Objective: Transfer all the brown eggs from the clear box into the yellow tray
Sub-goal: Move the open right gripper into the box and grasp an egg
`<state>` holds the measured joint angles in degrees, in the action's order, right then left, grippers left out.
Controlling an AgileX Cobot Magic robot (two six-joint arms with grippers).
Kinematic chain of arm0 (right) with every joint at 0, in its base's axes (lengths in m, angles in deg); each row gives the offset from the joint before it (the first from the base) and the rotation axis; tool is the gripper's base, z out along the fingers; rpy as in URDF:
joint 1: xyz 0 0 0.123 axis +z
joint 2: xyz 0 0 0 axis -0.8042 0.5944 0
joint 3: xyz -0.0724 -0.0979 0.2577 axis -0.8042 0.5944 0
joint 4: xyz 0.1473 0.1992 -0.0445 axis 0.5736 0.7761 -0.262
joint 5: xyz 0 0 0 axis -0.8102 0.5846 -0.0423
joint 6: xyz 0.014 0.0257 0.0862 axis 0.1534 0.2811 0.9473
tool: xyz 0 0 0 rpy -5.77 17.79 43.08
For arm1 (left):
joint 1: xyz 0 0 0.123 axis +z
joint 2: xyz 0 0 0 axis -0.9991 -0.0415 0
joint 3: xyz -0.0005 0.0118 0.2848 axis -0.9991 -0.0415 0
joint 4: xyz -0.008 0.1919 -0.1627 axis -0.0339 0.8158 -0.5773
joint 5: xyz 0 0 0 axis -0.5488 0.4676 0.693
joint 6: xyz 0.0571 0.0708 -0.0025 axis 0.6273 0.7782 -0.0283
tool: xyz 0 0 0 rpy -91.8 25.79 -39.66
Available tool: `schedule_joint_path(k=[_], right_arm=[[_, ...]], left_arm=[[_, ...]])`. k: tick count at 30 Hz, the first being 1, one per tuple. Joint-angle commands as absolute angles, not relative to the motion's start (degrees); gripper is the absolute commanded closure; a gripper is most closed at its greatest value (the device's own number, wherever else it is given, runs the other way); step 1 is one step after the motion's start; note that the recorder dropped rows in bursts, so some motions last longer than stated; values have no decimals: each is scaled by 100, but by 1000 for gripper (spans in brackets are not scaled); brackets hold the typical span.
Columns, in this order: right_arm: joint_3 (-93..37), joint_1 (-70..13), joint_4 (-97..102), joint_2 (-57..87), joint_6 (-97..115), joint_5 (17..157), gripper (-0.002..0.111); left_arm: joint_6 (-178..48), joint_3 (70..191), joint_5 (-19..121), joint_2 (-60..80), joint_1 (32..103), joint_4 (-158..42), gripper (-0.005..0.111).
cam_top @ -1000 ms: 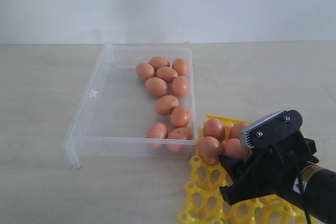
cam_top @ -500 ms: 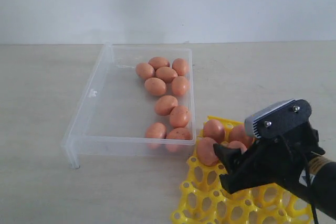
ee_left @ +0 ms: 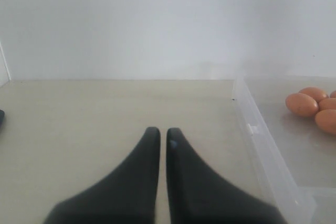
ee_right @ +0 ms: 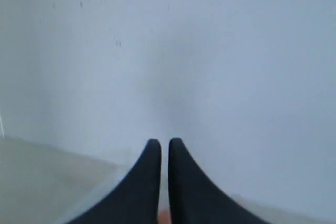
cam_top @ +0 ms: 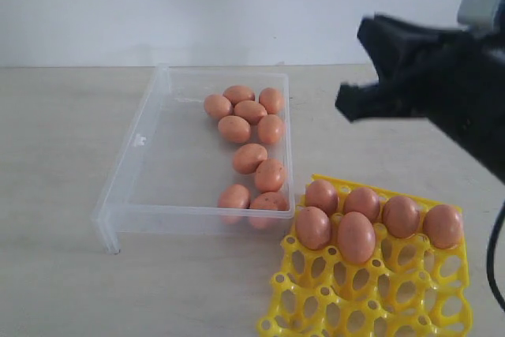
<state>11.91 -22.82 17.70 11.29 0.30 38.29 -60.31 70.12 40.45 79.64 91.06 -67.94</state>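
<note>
Pale table (cam_top: 63, 274): ten brown eggs (cam_top: 249, 158) in clear box (cam_top: 129, 165), six in yellow tray (cam_top: 327, 256).

A pale table (cam_top: 63, 155) meets a white wall (cam_top: 237, 5).

A pale beige table (cam_top: 63, 155) with a matte top runs back to a plain white wall (cam_top: 237, 5) along its far edge, softly and evenly lit.

Orange-brown eggs (cam_top: 250, 158), yellow tray (cam_top: 284, 282)
</note>
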Motion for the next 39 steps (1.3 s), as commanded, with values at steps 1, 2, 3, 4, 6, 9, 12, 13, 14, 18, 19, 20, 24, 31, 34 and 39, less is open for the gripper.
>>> schedule_joint_path(k=[1, 2, 3, 4, 6, 9, 12, 13, 14, 18, 19, 20, 24, 31, 34, 39], right_arm=[[129, -2307, 1766, 1172, -405, 3936, 108], [-130, -2307, 1766, 1264, -474, 4015, 108], [-337, -2307, 1766, 1366, -524, 4096, 108], [-645, -2307, 1733, 1546, -587, 4267, 108], [-1074, -2307, 1640, 1844, -615, 4644, 108], [-2117, -2307, 1198, 2462, -589, 6540, 108], [-3271, -2233, 1072, 3138, -574, 9018, 108], [-3717, -2233, 1072, 3437, -574, 9971, 108], [-3994, -2220, 1072, 3627, -574, 10552, 108], [-4974, -2220, 1054, 4464, -574, 12840, 108], [-5161, -2220, 1048, 4667, -587, 13354, 108], [-5345, -2220, 1030, 4876, -718, 13894, 108], [-5897, -2220, 991, 5611, -1799, 15664, 108], [-5965, -2220, 1034, 5902, -3699, 15581, 95], [-5965, -2220, 1034, 5892, -4391, 14998, 69], [-5965, -2220, 968, 6066, -5108, 13165, 45]], left_arm=[[-6030, 6989, 4070, 7984, 9103, -6785, 103], [-6030, 6989, 4070, 7984, 9103, -6785, 103], [-6030, 6989, 4070, 7984, 9103, -6785, 103], [-6030, 6989, 4070, 7984, 9103, -6785, 103], [-6030, 6989, 4070, 7984, 9103, -6785, 103], [-6030, 6989, 4070, 7984, 9103, -6785, 103], [-6030, 6989, 4070, 7984, 9103, -6785, 103], [-6030, 6989, 4070, 7984, 9103, -6785, 103], [-6030, 6989, 4070, 7984, 9103, -6785, 103], [-6030, 6989, 4070, 7984, 9103, -6785, 103], [-6030, 6989, 4070, 7984, 9103, -6785, 103], [-6030, 6989, 4070, 7984, 9103, -6785, 103], [-6030, 6989, 4070, 7984, 9103, -6785, 103], [-6030, 6989, 4070, 7984, 9103, -6785, 103], [-6030, 6989, 4070, 7984, 9103, -6785, 103], [-6030, 6989, 4070, 7984, 9103, -6785, 103]])
